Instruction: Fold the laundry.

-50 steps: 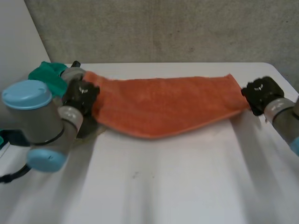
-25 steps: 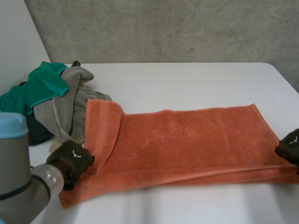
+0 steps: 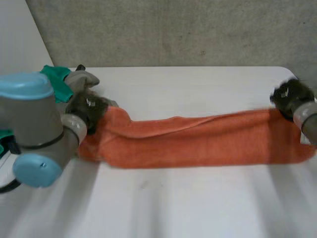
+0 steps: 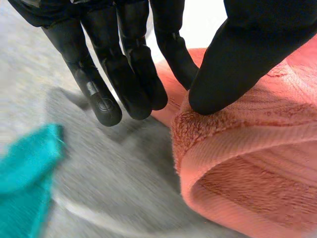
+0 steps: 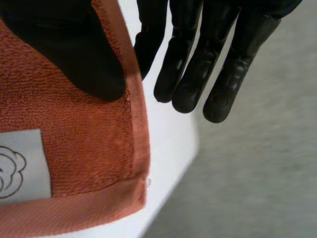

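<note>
An orange towel (image 3: 198,141) stretches as a long narrow band across the white table (image 3: 173,208), held between both hands. My left hand (image 3: 89,109) holds the towel's left end. In the left wrist view, my left hand's thumb (image 4: 247,54) pinches the towel's rolled edge (image 4: 257,163) against a finger, with the other fingers (image 4: 124,74) straight. My right hand (image 3: 290,96) holds the right end. In its wrist view, the thumb (image 5: 64,49) presses on the towel's corner (image 5: 74,148), beside a white label (image 5: 20,163), and the fingers (image 5: 198,59) stay straight past the hem.
A pile of other laundry lies at the table's far left: a green cloth (image 3: 59,82) and a grey cloth (image 3: 85,78), right behind my left hand. The table's right edge (image 5: 173,144) runs just beyond my right hand, with grey floor past it.
Half a second ago the towel lay spread flat with both hands near the front edge. Both hands have since swung away from me, pulling it into a narrow band.
</note>
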Robot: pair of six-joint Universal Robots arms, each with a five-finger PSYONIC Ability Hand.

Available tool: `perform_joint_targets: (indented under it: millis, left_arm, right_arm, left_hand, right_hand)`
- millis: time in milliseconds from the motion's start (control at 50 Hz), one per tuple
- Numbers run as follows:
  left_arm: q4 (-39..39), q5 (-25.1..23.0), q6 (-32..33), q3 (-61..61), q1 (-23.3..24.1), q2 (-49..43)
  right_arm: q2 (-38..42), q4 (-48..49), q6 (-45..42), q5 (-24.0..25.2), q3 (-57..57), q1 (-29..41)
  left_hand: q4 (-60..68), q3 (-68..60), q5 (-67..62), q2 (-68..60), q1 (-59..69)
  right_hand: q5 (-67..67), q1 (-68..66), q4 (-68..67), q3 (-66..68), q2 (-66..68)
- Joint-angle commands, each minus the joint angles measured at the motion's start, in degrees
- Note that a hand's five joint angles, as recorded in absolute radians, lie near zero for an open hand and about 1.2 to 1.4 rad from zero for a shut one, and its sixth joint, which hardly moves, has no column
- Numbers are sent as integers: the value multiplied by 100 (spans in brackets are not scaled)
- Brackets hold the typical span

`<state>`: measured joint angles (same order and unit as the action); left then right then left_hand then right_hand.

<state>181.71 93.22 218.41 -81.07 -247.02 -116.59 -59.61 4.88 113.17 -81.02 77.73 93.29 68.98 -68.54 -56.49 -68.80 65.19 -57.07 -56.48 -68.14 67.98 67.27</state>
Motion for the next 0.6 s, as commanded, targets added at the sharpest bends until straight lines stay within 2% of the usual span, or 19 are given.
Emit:
perform_joint_targets:
  millis: [20,120,240,440,600]
  left_arm:
    - [1100,250,52,2635,-39,-426]
    - [2017,267,8,3554,-48,-242]
    - [2018,267,-9,3529,-39,-171]
    - [1947,241,-554,2228,-83,-162]
    - [1939,-40,-581,937,22,-285]
  right_arm:
    - [196,1591,625,-256,-2205,216]
    - [-217,2579,1338,-353,-2816,207]
    - [-560,2466,1779,-300,-2500,172]
    - [-552,2158,1884,-204,-1226,199]
    - [-455,1447,1884,-186,-312,164]
  left_hand:
    - [1102,-1146,-1351,-1120,1481]
    - [1102,-1146,-1351,-1120,1481]
    - [1102,-1146,-1351,-1120,1481]
    - [1102,-1146,-1351,-1120,1481]
    - [1102,-1146,-1351,-1120,1481]
  right_hand:
    - [-1293,-2352,-1186,1202,1273]
    - [-1293,-2352,-1186,1202,1273]
    - [-1293,-2352,-1186,1202,1273]
    - [-1293,-2352,-1186,1202,1273]
    - [-1293,-2352,-1186,1202,1273]
